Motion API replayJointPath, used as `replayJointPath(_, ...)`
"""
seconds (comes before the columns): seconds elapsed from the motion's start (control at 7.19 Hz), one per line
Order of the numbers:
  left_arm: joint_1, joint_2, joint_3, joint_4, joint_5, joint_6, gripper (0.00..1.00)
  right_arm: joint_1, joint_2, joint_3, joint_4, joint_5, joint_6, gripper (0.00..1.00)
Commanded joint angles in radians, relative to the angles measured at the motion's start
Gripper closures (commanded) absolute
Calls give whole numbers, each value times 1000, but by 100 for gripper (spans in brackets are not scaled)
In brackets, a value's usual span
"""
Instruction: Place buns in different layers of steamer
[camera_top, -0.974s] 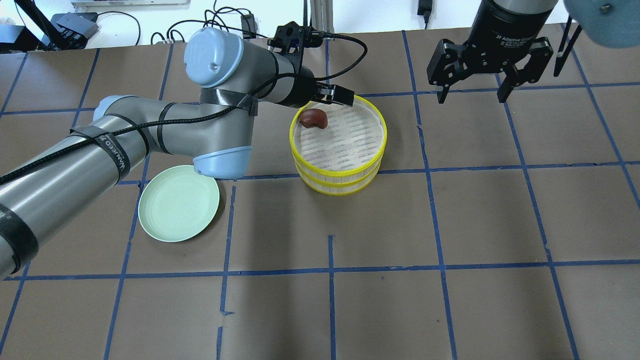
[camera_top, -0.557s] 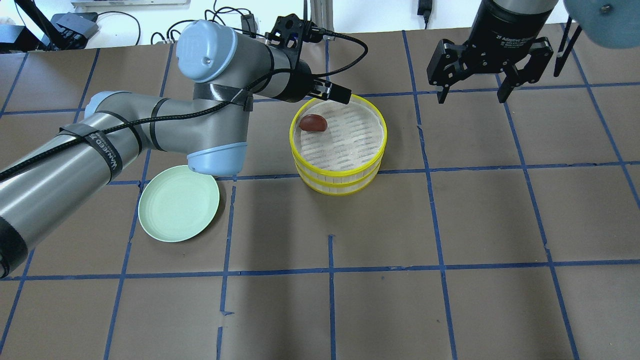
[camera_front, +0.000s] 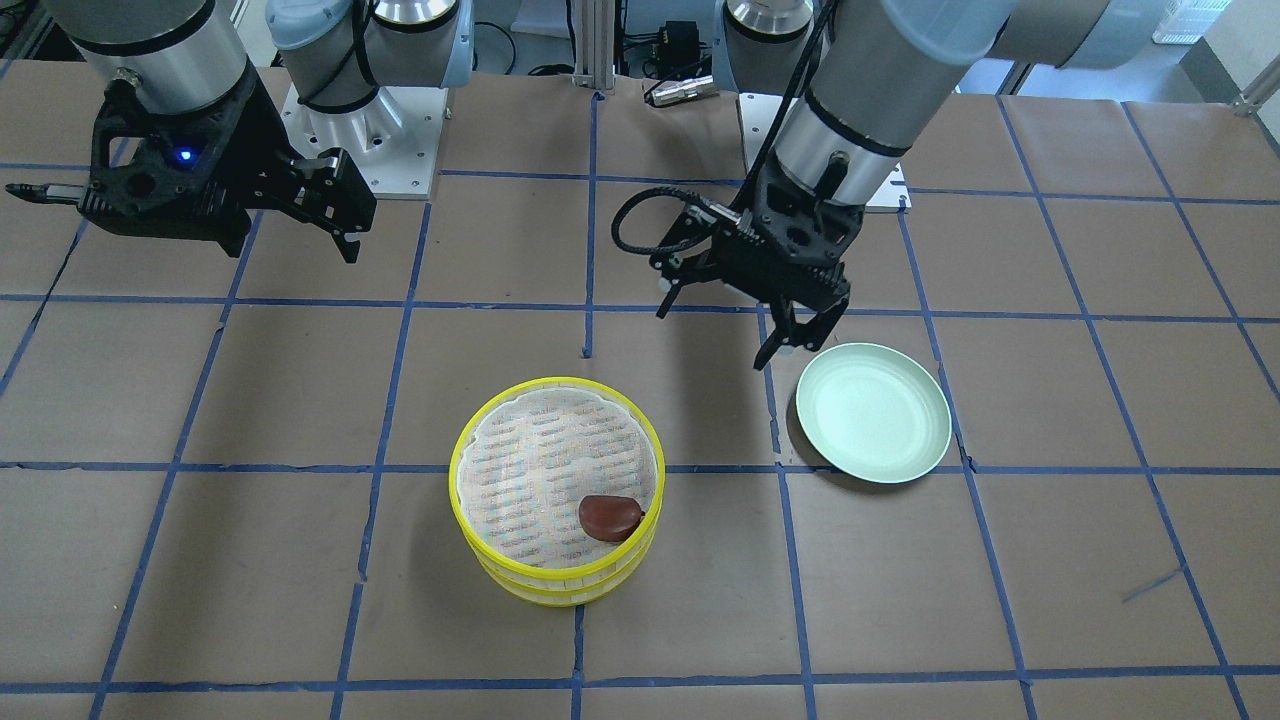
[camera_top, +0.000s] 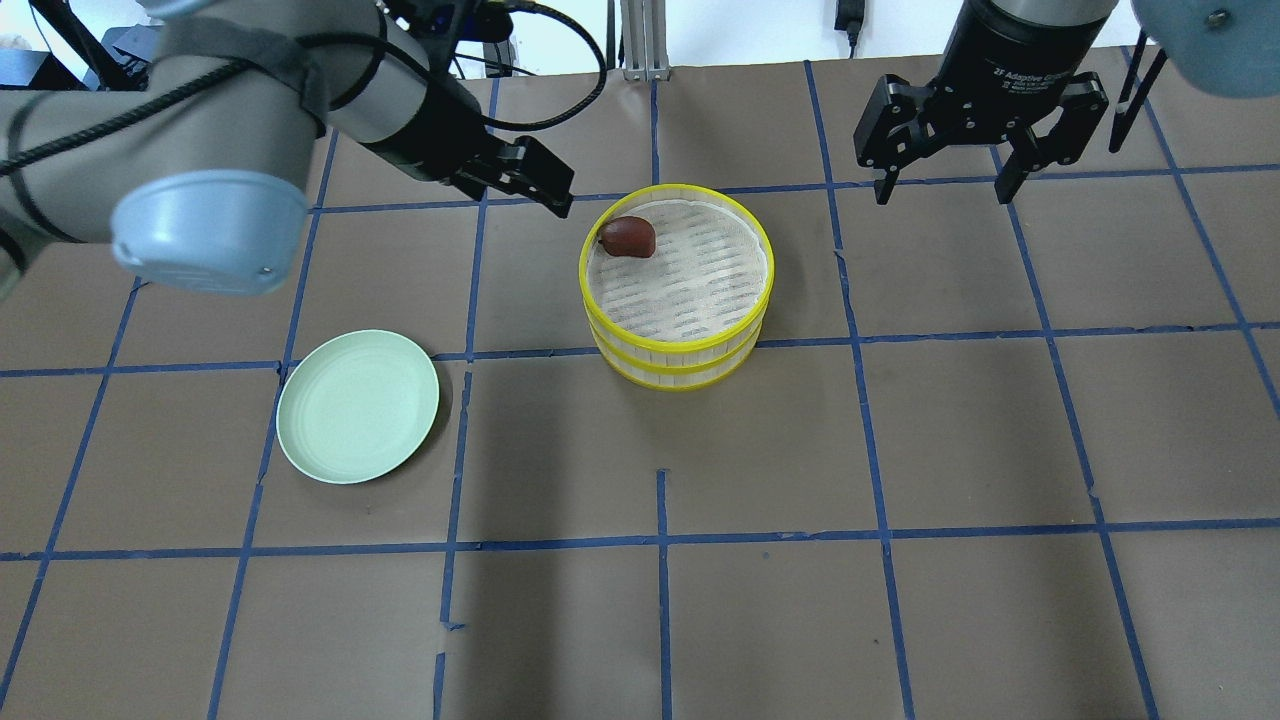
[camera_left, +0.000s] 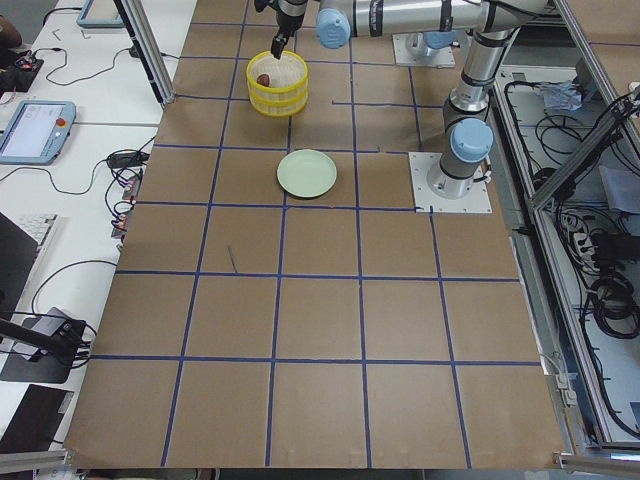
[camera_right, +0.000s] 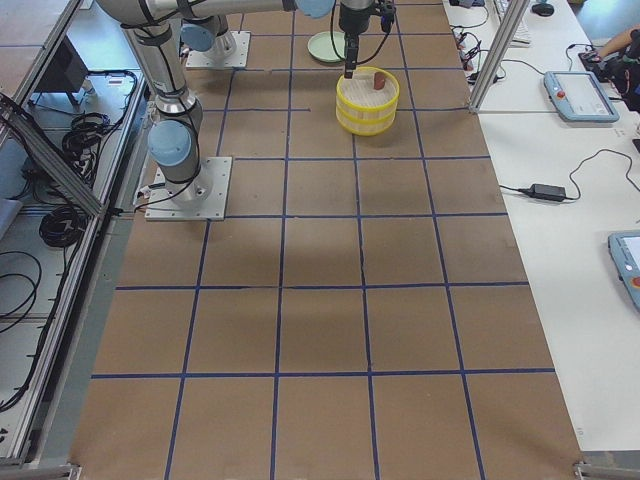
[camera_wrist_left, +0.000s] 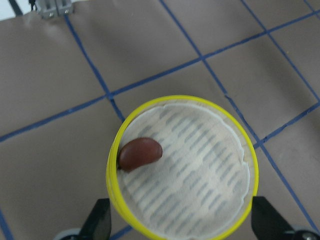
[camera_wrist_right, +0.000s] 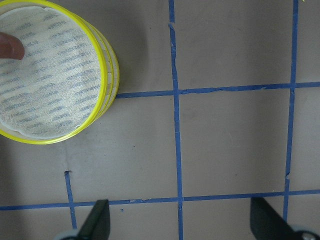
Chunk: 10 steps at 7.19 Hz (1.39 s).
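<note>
The reddish-brown bun (camera_top: 627, 236) lies inside the top steamer layer (camera_top: 676, 346); left end effector (camera_top: 541, 184) and right end effector (camera_top: 945, 182) flank it, both released.

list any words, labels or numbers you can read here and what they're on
"2F Adaptive", in white print on the black body of the right claw; the rest of that word string is unclear.
A smaller line printed just beneath it is too small to read.
The handheld screen beside the table is too small to read.
No other text is readable.

On the right claw (camera_top: 942, 195) stands "2F Adaptive" (the rest unreadable).
</note>
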Motion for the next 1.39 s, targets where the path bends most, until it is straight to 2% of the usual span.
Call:
replayJointPath(0.0,119,76,24,-271,146,0,0,0,-3,8,-2,5,2,0)
replayJointPath(0.14,173,85,22,-337,151,-7,0,6,-3,8,-3,12,4,0)
replayJointPath(0.28,173,88,24,-349,172,-26,0,9,-3,8,-3,12,6,0)
replayJointPath(0.42,173,87,22,-347,273,-73,0,9,-3,9,-3,11,6,0)
replayJointPath(1.25,172,99,30,-346,259,-77,0,9,-3,8,-5,12,6,0)
